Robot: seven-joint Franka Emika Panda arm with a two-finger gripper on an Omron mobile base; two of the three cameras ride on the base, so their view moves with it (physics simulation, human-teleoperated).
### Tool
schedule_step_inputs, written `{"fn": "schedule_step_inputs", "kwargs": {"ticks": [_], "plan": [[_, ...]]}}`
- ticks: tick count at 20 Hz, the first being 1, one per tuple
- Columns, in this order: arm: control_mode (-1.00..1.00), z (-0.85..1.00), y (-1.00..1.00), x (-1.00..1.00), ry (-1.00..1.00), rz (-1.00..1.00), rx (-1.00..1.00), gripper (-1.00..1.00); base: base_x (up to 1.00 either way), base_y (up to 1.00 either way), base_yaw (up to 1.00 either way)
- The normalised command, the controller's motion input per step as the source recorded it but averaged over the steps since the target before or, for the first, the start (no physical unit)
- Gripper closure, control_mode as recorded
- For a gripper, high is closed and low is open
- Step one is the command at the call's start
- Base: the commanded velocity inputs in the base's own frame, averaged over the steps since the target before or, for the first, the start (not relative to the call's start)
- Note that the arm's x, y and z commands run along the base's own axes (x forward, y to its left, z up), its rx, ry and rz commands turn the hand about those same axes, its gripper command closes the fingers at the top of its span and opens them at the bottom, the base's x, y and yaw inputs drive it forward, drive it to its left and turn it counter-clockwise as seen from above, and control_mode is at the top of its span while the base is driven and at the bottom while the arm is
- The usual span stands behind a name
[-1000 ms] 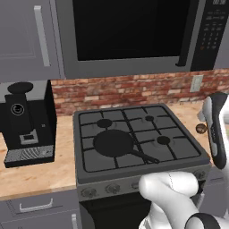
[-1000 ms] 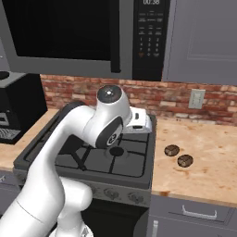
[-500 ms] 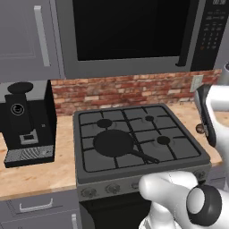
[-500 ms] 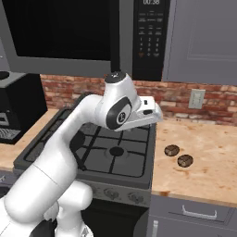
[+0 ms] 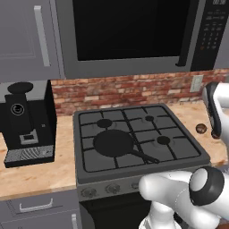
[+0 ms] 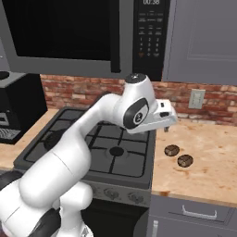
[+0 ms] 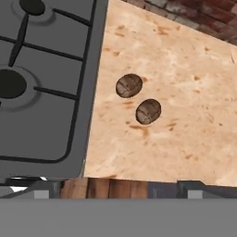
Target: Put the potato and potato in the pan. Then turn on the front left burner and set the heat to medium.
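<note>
— Gripper (image 6: pixel 165 127): where, and how is it set?
— Above the table (image 6: pixel 208 157), jaws spread wide, holding nothing.
— Potatoes?
— One potato (image 6: pixel 171 150) and the other potato (image 6: pixel 185 160) lie side by side right of the stove (image 6: pixel 111 139); the pan (image 5: pixel 113 142) sits front left.

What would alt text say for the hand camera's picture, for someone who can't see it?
Two small brown potatoes lie side by side, close but apart, on a light wooden counter, just beside the edge of a dark grey gas stove. Two burner caps sit under black grates, and red brick wall shows along the far corner.
</note>
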Motion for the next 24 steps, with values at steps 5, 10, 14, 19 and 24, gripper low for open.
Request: {"fn": "schedule_step_inputs", "kwargs": {"ticks": [5,10,14,19,24], "plan": [[-1.0,-0.37,-0.27,0.0,0.04,-0.04,0.01,-1.0,0.0,0.0,0.0],[-1.0,-0.31,-0.27,0.01,0.04,-0.05,0.02,-1.0,0.0,0.0,0.0],[-1.0,-0.25,-0.28,0.1,0.01,-0.05,0.04,-1.0,0.0,0.0,0.0],[-1.0,-0.17,-0.22,0.13,0.0,-0.07,0.11,-1.0,0.0,0.0,0.0],[-1.0,-0.18,-0.18,0.27,0.0,-0.1,0.07,-1.0,0.0,0.0,0.0]]}}
